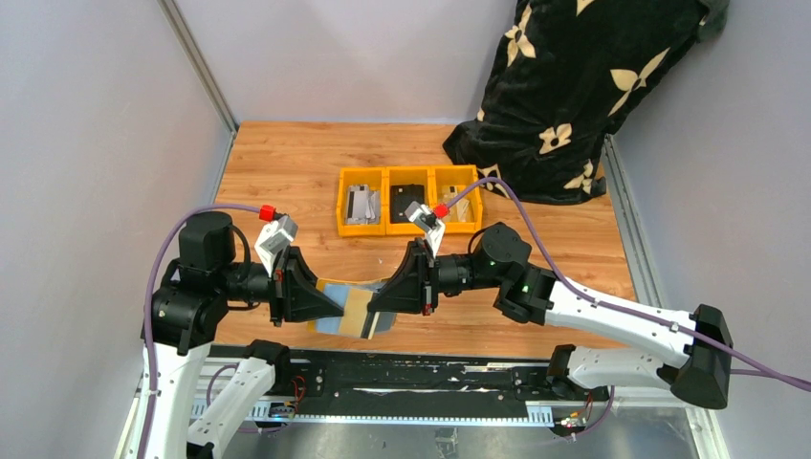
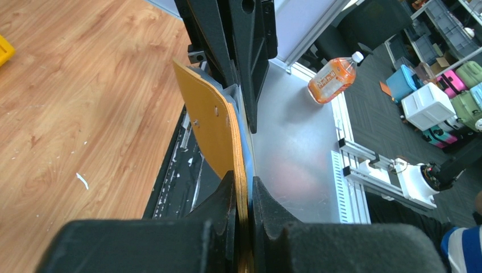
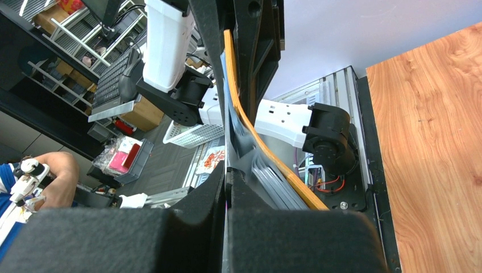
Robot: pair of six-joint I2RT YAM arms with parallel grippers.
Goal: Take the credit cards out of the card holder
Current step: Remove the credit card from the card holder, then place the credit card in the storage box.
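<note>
The card holder (image 1: 358,313) hangs open in the air, bottom middle. The credit cards (image 3: 268,183) are not out yet. The left gripper (image 1: 340,307) pinches its tan edge tight. The right gripper (image 1: 370,307) is squeezed shut on a thin grey-blue inside layer; I cannot tell if that is a card or the lining.

One card holder (image 1: 357,309), with two grippers on it: left gripper (image 1: 337,304), right gripper (image 1: 375,304). Three orange-yellow bins (image 1: 385,203) in a row beyond the card holder; one black patterned bag (image 1: 574,86) beyond it, rightward. Inside the card holder, credit cards (image 3: 273,185): count unclear.
</note>
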